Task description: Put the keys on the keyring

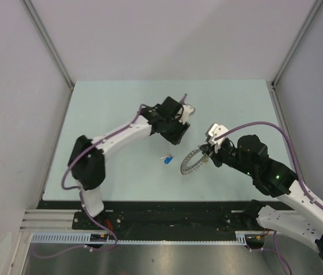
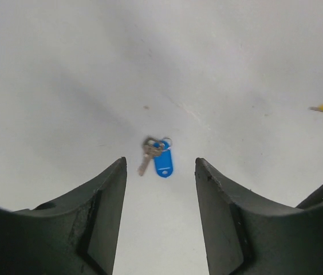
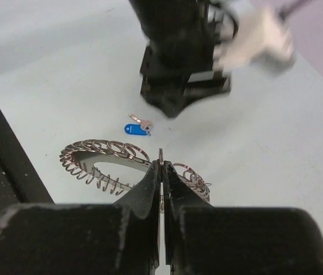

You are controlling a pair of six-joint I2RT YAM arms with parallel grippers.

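One key, with a blue tag beside it, lies flat on the bench, near the keyring but apart from it. My right tool is pressed together on the keyring's rim and holds it tilted, I judge so that an edge stands free for threading. My left tool hangs spread above the key, a finger to either side and touching nothing. It looks placed to drop and pinch.
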